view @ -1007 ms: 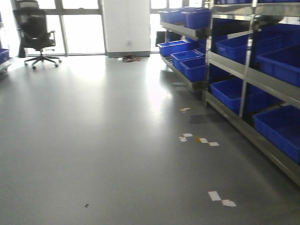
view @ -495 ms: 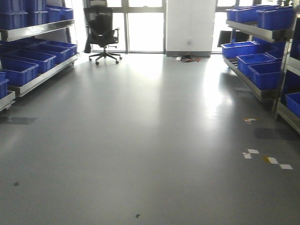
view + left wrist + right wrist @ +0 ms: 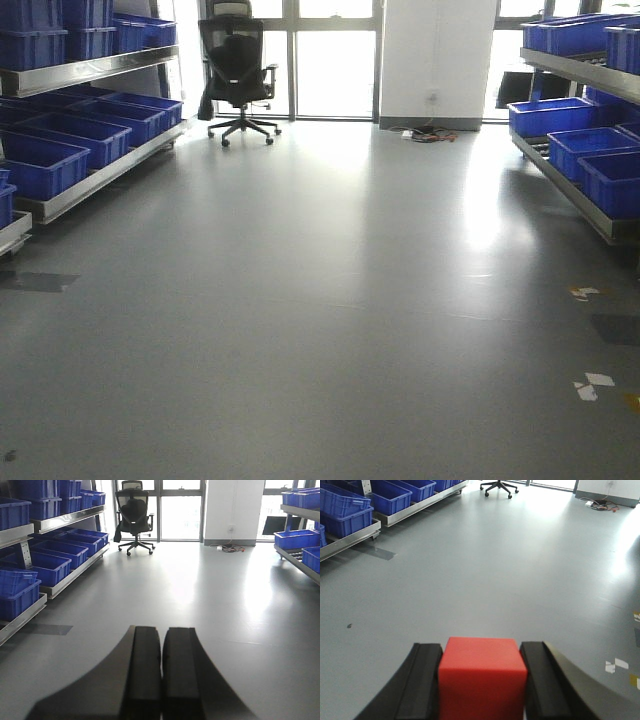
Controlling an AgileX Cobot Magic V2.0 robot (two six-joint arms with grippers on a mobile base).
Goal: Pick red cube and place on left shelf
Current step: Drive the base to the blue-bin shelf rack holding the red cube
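Note:
The red cube (image 3: 482, 680) fills the bottom of the right wrist view, clamped between the two black fingers of my right gripper (image 3: 482, 652), which is shut on it above the grey floor. My left gripper (image 3: 161, 632) is shut with nothing in it, its pads pressed together. The left shelf (image 3: 95, 70) runs along the left wall with blue bins (image 3: 40, 160) on its metal tiers; the same left shelf (image 3: 50, 522) shows in the left wrist view. Neither gripper appears in the front view.
A black office chair (image 3: 238, 70) stands at the far end by the windows. A right-hand rack (image 3: 585, 120) holds more blue bins. White tape scraps (image 3: 592, 385) lie on the floor at right, and cables (image 3: 430, 133) lie by the white pillar.
The front view has swung left: the right rack has slid toward the right edge, and the left shelf has come into view.

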